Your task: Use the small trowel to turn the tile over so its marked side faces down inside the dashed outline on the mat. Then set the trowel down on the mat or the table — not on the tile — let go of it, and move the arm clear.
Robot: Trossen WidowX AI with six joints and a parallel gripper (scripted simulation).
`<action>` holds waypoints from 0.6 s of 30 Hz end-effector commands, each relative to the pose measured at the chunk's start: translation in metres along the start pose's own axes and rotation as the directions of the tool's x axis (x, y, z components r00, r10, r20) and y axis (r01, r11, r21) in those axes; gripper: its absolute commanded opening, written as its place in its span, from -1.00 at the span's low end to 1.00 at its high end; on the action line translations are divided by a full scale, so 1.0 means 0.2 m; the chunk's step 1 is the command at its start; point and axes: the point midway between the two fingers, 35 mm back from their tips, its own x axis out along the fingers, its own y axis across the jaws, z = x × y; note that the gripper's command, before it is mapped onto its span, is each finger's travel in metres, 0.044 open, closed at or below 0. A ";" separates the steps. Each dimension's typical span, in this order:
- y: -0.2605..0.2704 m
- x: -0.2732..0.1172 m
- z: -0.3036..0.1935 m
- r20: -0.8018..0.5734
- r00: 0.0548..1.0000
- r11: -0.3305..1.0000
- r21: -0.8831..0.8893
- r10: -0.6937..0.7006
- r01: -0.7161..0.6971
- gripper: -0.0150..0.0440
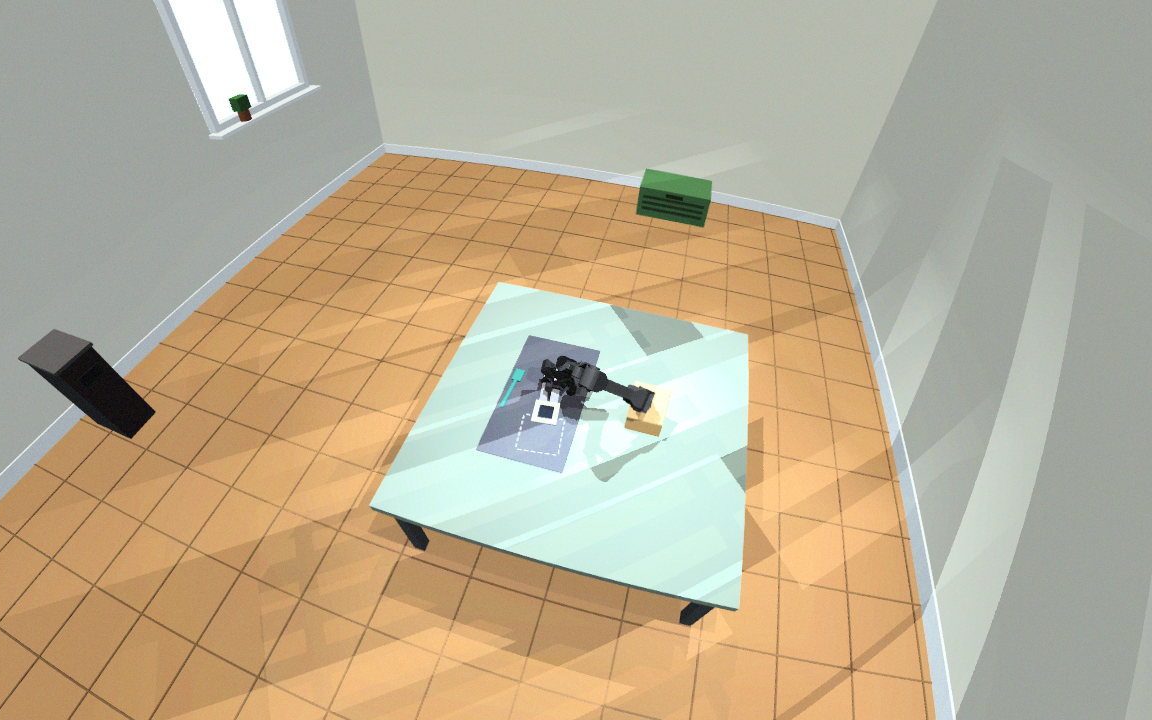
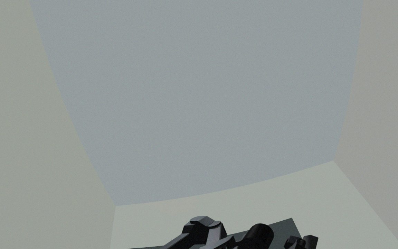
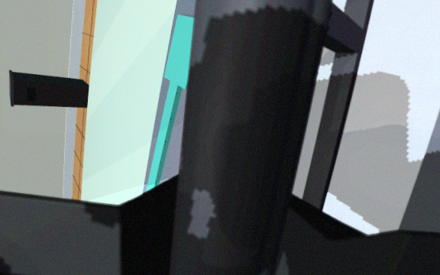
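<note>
I'm leaving the trowel (image 1: pixel 555 395) (image 3: pixel 243 114) on the mat, judging it stiff but likely to twist under the tile (image 1: pixel 546 411).

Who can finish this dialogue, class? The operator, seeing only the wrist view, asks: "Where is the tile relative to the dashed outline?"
Observer: In the top view, the tile is at the outline's edge nearest the gripper, not fully inside.

Operator: Which pattern faces up?

Observer: A dark square framed in white.

Operator: What does the arm stand on?

Observer: A tan block on the table, beyond the mat's edge.
</note>
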 end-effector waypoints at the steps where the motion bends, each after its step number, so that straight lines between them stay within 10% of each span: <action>1: 0.05 -0.02 0.02 -0.029 0.999 0.999 0.039 0.017 -0.016 -0.49; 18: 0.18 -0.14 -0.07 -0.035 0.999 0.999 0.046 0.017 -0.016 -0.49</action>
